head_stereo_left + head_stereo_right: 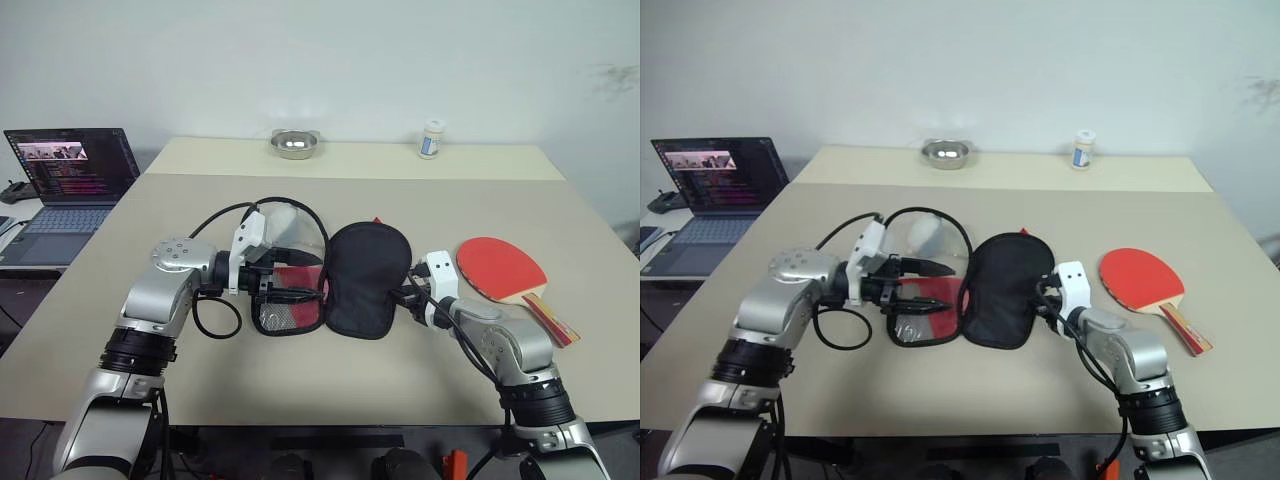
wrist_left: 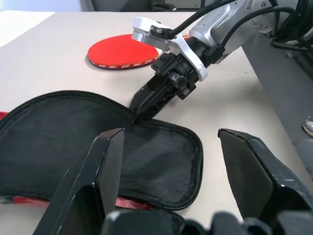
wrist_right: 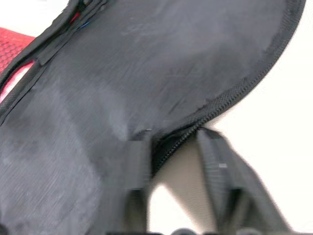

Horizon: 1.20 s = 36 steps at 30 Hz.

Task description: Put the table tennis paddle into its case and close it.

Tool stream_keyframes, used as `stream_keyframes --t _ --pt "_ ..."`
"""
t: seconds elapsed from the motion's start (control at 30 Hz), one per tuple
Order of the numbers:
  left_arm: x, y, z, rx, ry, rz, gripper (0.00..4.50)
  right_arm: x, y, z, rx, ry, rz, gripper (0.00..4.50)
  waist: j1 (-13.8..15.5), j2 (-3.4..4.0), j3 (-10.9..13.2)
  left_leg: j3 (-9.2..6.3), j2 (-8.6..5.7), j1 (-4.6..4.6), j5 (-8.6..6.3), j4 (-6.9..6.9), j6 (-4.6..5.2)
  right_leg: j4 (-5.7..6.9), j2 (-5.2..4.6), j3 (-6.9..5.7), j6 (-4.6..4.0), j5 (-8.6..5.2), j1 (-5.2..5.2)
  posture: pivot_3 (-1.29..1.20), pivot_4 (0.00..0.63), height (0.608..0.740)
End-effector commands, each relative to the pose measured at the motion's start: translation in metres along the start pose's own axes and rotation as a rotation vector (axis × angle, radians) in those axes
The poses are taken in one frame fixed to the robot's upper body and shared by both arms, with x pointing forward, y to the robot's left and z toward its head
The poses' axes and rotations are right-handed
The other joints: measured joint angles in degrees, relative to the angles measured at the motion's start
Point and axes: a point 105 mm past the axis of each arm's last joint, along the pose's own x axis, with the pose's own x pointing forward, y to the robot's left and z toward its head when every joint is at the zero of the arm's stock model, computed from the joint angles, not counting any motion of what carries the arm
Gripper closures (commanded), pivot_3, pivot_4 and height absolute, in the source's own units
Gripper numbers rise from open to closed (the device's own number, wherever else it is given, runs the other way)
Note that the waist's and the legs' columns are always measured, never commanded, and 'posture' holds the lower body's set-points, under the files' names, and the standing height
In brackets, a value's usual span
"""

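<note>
In the middle of the table (image 1: 150, 215) the case (image 1: 362, 280) lies unzipped, its black flap spread flat beside the red mesh half. The right gripper (image 2: 139, 108) pinches the flap's zipper edge, fingers closed on the thin fabric. The left gripper (image 1: 930, 285) hovers over the red half with its fingers apart, holding nothing. The table tennis paddle (image 1: 503, 268) rests red face up near the right arm, well apart from the case. The case looks light and floppy (it will sag if lifted by one edge), so the stiff zipper rim is the sound grip; the rigid paddle is best taken by its wooden handle. The zip pull is not discernible, and the left gripper hides part of the red half.
</note>
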Motion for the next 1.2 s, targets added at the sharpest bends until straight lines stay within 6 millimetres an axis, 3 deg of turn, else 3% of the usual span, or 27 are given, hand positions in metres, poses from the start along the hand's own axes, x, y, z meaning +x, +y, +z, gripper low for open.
stream_keyframes --t 0.03,0.27,0.43,0.73,1.03,1.13,1.2 --pt "0.003 0.002 0.016 0.071 -0.01 0.001 1.16 -0.002 -0.004 0.013 0.016 -0.043 -0.024 4.45 -0.12 0.0 0.0 0.0 0.0 0.0 0.0 0.0 0.0 0.0 0.0 0.0 0.0 0.0 0.0 0.0 0.15 0.74" --pt "0.011 0.002 0.017 0.096 -0.003 -0.032 1.16 -0.007 -0.015 0.03 0.123 -0.099 -0.055 4.48 -0.27 0.0 0.02 0.07 -0.05 -0.04 0.0 0.0 0.0 -0.01 -0.08 0.02 0.0 0.0 -0.01 0.0 0.15 0.74" --pt "0.02 0.004 0.02 0.121 -0.005 -0.067 1.16 -0.029 -0.037 0.038 0.18 -0.121 -0.094 4.48 -0.14 0.01 0.02 0.09 -0.06 -0.07 0.0 -0.01 -0.01 -0.02 -0.08 0.04 0.0 0.0 -0.04 0.0 0.15 0.74" --pt "0.031 0.007 0.022 0.143 -0.017 -0.105 1.16 -0.059 -0.049 0.03 0.207 -0.11 -0.143 4.48 -0.18 0.02 0.03 0.11 -0.04 -0.1 -0.01 -0.1 0.0 -0.05 -0.07 0.06 0.01 -0.01 -0.1 0.0 0.15 0.74" --pt "0.037 0.009 0.021 0.151 -0.022 -0.117 1.16 -0.062 -0.048 0.027 0.177 -0.094 -0.141 4.48 -0.63 0.01 0.03 0.13 -0.07 -0.1 -0.01 -0.1 0.0 -0.05 -0.07 0.07 0.17 -0.1 -0.1 0.0 0.15 0.74" --pt "0.038 0.008 0.02 0.151 -0.026 -0.119 1.16 -0.061 -0.056 0.03 0.158 -0.103 -0.166 3.84 -0.66 0.01 0.04 0.13 -0.07 -0.11 -0.01 -0.1 0.0 -0.07 -0.07 0.08 0.17 -0.1 -0.1 0.0 0.15 0.74" --pt "0.038 0.007 0.019 0.151 -0.027 -0.119 1.16 -0.062 -0.058 0.031 0.136 -0.101 -0.172 3.19 -0.66 0.01 0.04 0.13 -0.07 -0.11 -0.01 -0.1 0.0 -0.07 -0.07 0.08 0.17 -0.1 -0.11 0.0 0.15 0.74"
